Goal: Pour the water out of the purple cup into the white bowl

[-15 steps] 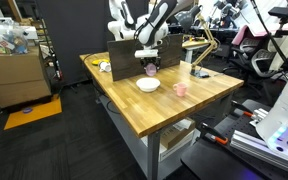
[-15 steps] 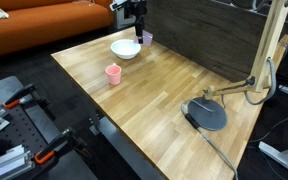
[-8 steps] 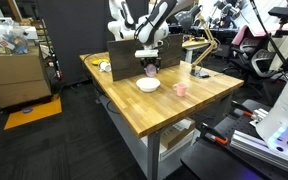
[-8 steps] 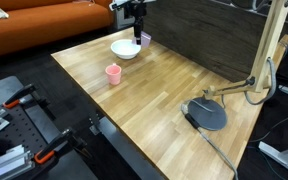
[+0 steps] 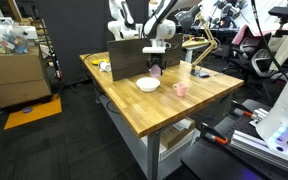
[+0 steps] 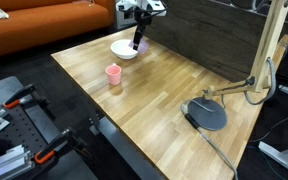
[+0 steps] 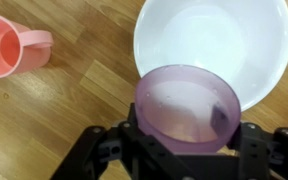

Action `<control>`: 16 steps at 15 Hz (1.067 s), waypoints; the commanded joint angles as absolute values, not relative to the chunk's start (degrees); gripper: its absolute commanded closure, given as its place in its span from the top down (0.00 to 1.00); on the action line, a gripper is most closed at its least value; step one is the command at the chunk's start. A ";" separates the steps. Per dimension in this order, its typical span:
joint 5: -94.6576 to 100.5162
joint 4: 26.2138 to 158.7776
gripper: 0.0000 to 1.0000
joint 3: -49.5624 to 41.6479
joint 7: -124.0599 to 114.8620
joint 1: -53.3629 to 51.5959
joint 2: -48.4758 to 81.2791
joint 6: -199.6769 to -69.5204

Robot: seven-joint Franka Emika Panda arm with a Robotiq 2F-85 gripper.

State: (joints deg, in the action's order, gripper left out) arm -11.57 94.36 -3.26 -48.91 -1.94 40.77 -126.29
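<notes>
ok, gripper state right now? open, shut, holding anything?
Gripper: shut on the purple cup, which it holds at the far rim of the white bowl.

The fingers clasp the purple cup, overlapping the white bowl rim; a pink cup stands apart.

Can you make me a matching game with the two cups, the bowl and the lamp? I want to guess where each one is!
Things:
1. purple cup
2. white bowl
3. pink cup
4. lamp

Places:
A. standing alone on the table
B. held in the hand
C. near the table's edge, away from the cups
D. on the table, partly under the held cup

Pairs: 1-B, 2-D, 3-A, 4-C
</notes>
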 commanded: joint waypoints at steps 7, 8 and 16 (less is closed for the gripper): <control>-34.89 95.65 0.49 1.46 -34.66 8.95 37.65 -108.35; -37.22 95.90 0.49 0.99 -34.09 9.80 37.84 -106.72; -55.65 100.83 0.49 -5.56 -30.42 17.62 39.98 -97.17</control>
State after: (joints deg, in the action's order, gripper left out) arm -49.23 99.48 -4.66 -31.24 16.03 39.83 -100.51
